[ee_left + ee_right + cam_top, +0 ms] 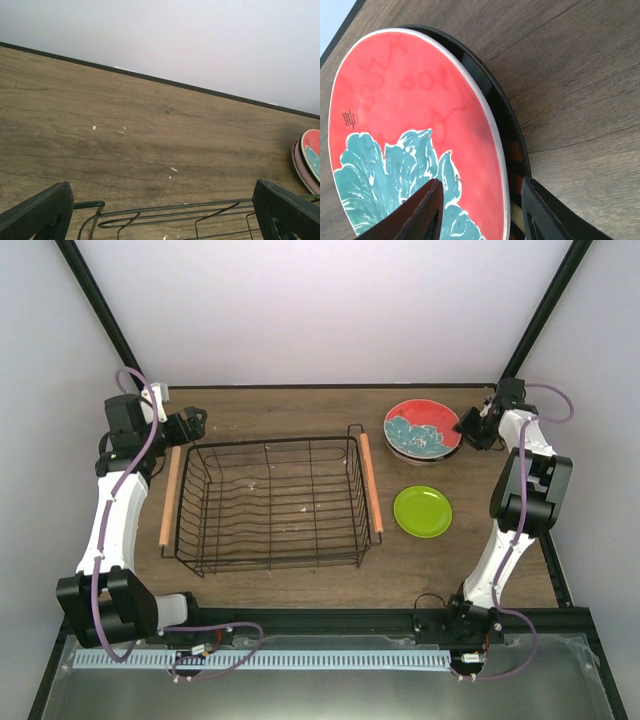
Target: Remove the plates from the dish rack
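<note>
My left gripper (pixel 162 212) gapes wide at bottom frame, above the dish rack's (pixel 275 443) far rim. My right gripper (pixel 482 185) straddles the rim of the red plate with teal flowers (pixel 410 125); whether I'm pinching it, I cannot tell.

A brown wood-grain bench (pixel 300 590) is lying under even light. Beyond the left fingers (pixel 35 210), a thin black strip (pixel 165 81) is edging the bench where a plain pale wall (pixel 175 35) is rising. Small white flecks (pixel 172 169) are lying on the wood just ahead of those fingers. Black posts (pixel 97 310) are slanting up at both far corners.
</note>
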